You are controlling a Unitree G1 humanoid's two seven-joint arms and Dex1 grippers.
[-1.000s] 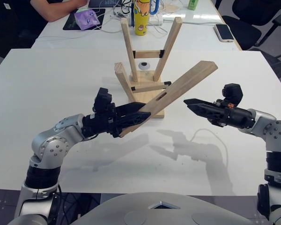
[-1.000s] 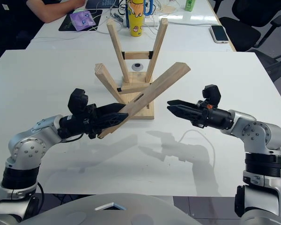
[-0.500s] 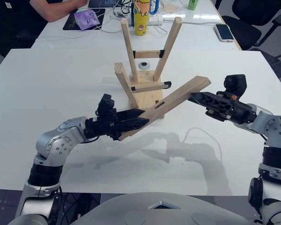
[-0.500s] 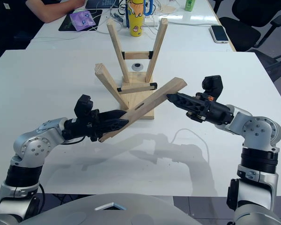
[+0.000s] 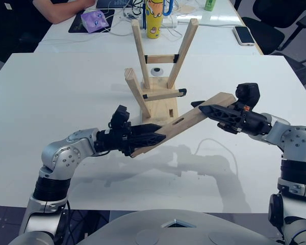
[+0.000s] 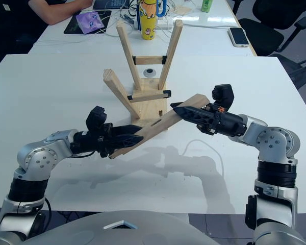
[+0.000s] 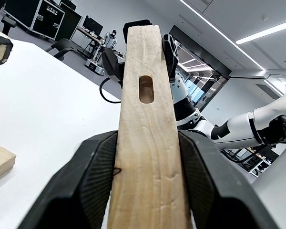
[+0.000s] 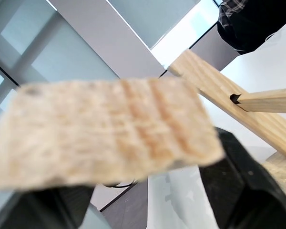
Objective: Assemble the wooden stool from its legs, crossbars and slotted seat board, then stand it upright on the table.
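A long wooden leg [image 5: 186,120] with a slot in it hangs slanted above the table. My left gripper [image 5: 152,131] is shut on its lower end; the left wrist view has the leg [image 7: 144,143] between both pads. My right gripper [image 5: 200,106] is closing on its upper end, whose cut face [image 8: 114,129] is close up in the right wrist view. Behind it the part-built stool lies upside down: the seat board [image 5: 164,108] is flat on the table, two legs [image 5: 186,43] point up, and one leg [image 5: 135,92] leans left. One crossbar joins the two legs that point up; another sticks out from the leaning leg, its far end free.
A small round part [image 5: 156,71] lies on the white table [image 5: 66,92] behind the stool. On the far table stand a yellow cup [image 5: 154,18], a phone [image 5: 243,34] and a purple pouch [image 5: 94,20]. A person's arm rests at that table's left end.
My right gripper moved left and is closing on the leg's upper end. The left arm lowered the leg to a flatter slant and shifted it slightly right.
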